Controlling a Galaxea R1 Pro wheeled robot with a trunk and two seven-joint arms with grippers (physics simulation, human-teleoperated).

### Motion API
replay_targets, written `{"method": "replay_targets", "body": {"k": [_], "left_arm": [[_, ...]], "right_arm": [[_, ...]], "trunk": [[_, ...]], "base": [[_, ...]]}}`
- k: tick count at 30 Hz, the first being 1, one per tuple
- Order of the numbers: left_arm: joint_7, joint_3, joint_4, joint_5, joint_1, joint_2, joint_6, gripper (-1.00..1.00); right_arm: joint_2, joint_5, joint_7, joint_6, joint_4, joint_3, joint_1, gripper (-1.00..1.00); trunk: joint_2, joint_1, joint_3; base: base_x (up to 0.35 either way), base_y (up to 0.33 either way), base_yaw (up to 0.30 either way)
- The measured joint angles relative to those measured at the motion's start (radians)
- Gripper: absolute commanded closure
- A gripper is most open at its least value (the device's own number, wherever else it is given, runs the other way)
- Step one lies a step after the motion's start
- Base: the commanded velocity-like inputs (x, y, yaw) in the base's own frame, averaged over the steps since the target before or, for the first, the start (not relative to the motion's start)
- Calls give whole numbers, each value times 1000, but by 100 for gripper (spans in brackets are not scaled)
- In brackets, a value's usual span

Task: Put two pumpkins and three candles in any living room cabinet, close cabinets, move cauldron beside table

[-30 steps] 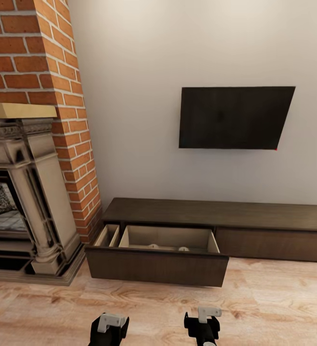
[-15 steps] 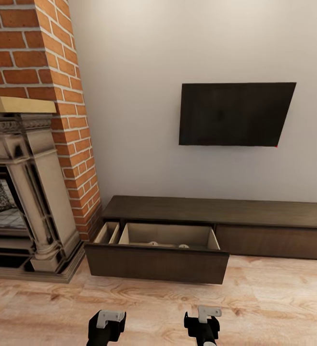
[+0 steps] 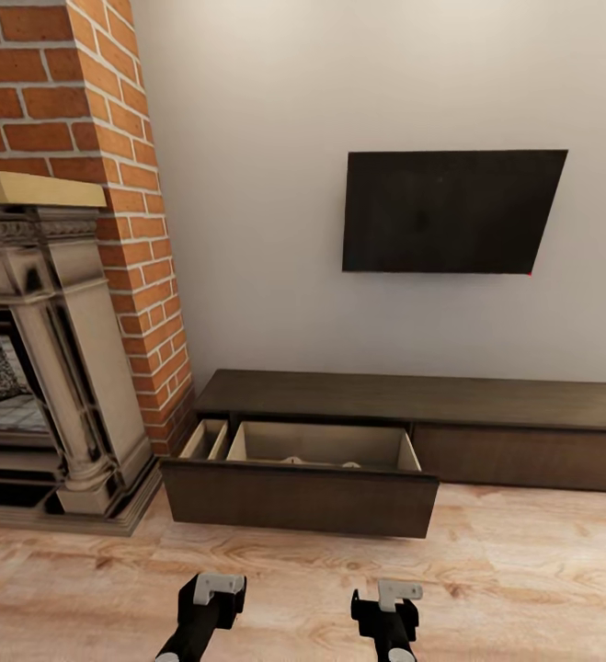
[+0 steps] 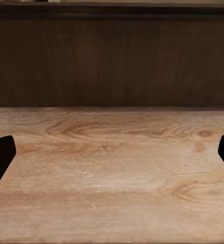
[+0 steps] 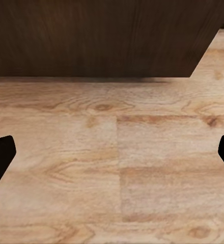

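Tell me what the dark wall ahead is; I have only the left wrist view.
Observer: It is the front of the cabinet's drawer, pulled out over the floor.
Operator: Report what is in it.
Observer: Two small pale tops show just above its front edge; too little shows to name them.
Operator: Check the rest of the cabinet.
Observer: The right section is shut.
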Motion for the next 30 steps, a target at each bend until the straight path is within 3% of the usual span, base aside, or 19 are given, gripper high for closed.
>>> {"method": "replay_targets", "body": {"k": [15,20,30], "left_arm": [[-5,3,87,3,-15,-16,-2,-100],[-9,3,89,6,-17,-19,0,-100],[-11,3,81,5,-24,-19,5,-100]], "right_arm": [[-5,-9,-2,-6,-6,-11,0,-100],[-5,-10,-6,-48,-18,-12,0,-100],[-4,-6,-13,-82,-121,-3,1,-100]], "trunk": [[-105,58,-47],[-140,77,-63],[-196,107,-88]], "base": [[0,0,0],[0,0,0],[0,0,0]]}}
